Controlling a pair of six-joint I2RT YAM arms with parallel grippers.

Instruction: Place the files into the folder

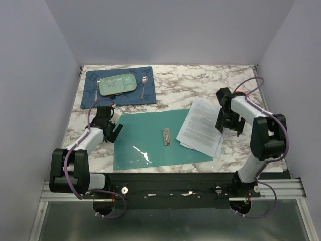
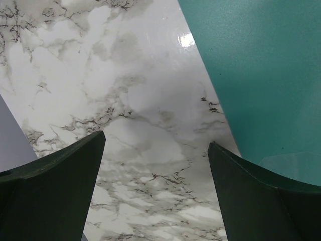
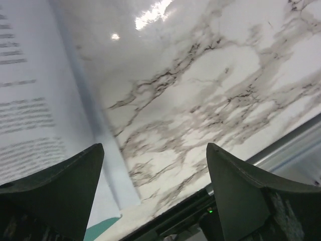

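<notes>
Table (image 1: 210, 80): we see a white marble-patterned top with grey veins, glossy enough to catch the lights.
Placemat (image 1: 91, 99): we find it dark blue with a faint pattern, lying flat at the far left corner of the table.
Tray (image 1: 118, 84): pale green and divided into compartments, it rests on the placemat.
Spoon (image 1: 144, 86): metal, it lies on the placemat just right of the tray, bowl toward the far edge.
Walls (image 1: 30, 75): we note plain pale panels closing three sides.
Rail (image 1: 283, 188): a metal bar runs along the near edge.
</notes>
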